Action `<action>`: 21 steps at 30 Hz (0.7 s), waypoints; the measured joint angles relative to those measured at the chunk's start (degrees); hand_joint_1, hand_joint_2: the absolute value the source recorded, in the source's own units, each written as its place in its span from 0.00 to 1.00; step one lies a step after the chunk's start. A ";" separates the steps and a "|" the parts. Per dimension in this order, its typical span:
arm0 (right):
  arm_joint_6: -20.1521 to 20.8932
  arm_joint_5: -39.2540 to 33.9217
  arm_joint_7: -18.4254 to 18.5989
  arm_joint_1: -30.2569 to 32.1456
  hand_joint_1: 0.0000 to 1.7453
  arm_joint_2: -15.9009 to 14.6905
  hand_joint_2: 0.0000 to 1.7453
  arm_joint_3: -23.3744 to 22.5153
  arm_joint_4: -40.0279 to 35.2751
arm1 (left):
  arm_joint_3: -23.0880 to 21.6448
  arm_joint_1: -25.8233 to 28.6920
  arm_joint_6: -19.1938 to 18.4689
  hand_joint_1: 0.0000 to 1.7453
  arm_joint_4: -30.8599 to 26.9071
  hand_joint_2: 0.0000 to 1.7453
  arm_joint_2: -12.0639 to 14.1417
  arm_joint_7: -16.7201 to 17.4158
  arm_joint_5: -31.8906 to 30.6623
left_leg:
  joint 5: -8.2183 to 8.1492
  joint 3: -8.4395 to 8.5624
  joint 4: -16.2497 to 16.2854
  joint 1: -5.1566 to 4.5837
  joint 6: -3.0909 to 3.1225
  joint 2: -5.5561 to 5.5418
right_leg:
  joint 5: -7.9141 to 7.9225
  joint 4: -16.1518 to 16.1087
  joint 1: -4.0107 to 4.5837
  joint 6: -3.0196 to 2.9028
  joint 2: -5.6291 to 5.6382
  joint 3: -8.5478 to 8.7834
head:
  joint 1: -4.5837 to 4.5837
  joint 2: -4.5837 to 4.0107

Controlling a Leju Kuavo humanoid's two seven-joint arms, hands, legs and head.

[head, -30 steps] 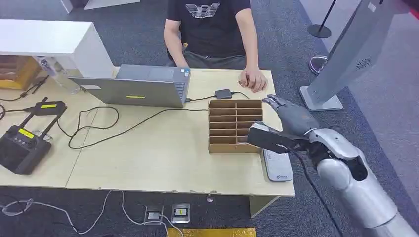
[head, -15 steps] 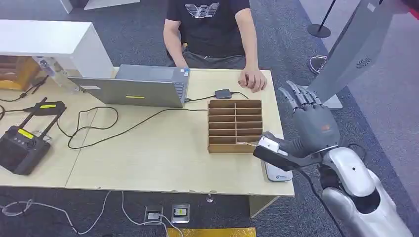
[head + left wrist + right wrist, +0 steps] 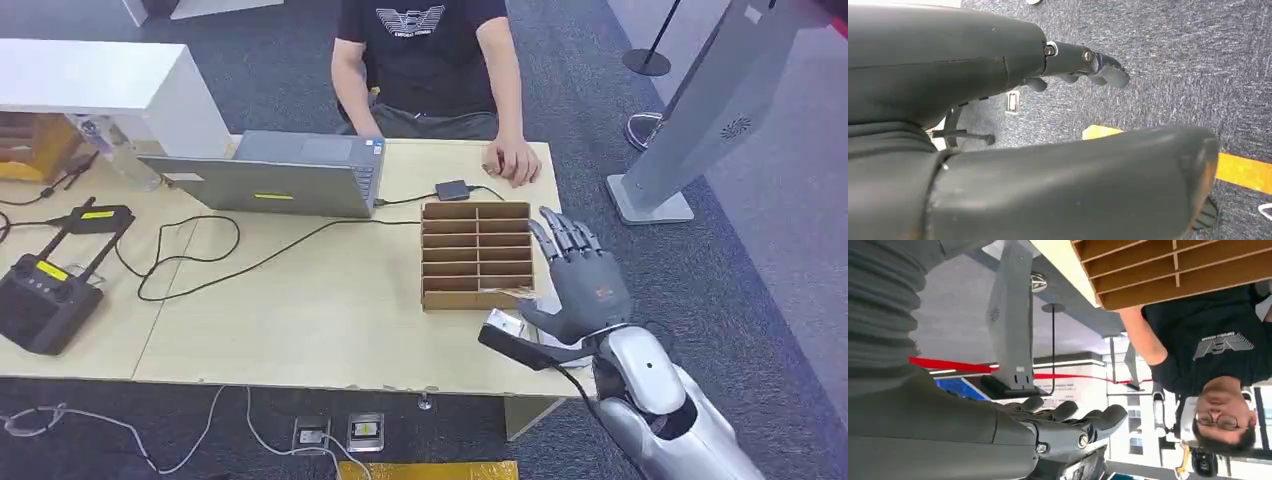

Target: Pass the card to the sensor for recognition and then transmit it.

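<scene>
My right hand [image 3: 578, 285] hovers at the table's front right corner, fingers spread and pointing away from me. Its dark thumb sticks out toward the left, and the hand is empty. A flat white sensor pad [image 3: 545, 345] lies on the table under the hand, mostly hidden by it. Just beyond the hand stands a brown slotted card box [image 3: 470, 255]. In the right wrist view the right hand [image 3: 1068, 425] shows below the box [image 3: 1168, 270]. My left hand [image 3: 1083, 62] hangs over grey carpet, holding nothing.
A person sits across the table with one hand [image 3: 512, 160] resting near the box. A laptop [image 3: 290, 175], a black adapter [image 3: 452, 189], loose cables [image 3: 200, 260] and a black controller [image 3: 40, 295] lie to the left. A grey kiosk [image 3: 700, 110] stands right of the table.
My right hand has drawn back from beside the box toward the table's front edge and dropped lower, moving empty over the sensor pad. The person has stayed still.
</scene>
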 joint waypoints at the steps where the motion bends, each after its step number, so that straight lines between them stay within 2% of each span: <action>1: 0.00 0.00 0.02 -0.01 0.00 0.09 1.00 0.15 0.50 | 0.02 0.00 -0.02 0.00 0.00 0.00 -0.02 0.00 0.00 | 0.00 0.00 0.00 0.00 0.00 0.00 | 0.00 0.00 0.00 0.00 0.00 0.00 | 0.02 0.00; 14: 2.14 1.18 1.53 -0.54 0.00 0.74 1.00 0.57 3.01 | 0.07 0.01 -1.09 0.00 0.02 0.00 -0.07 0.17 -0.74 | 0.00 0.00 0.00 0.00 0.00 0.00 | 0.00 0.00 0.00 0.00 0.00 0.00 | 0.00 0.00; 21: -0.35 2.75 0.46 -0.63 0.00 2.78 1.00 0.79 6.23 | 0.09 0.01 -0.48 0.00 0.02 0.00 -0.20 0.66 -0.66 | 0.00 0.00 0.00 0.00 0.00 0.00 | 0.00 0.00 0.00 -0.01 0.00 0.00 | 0.00 0.00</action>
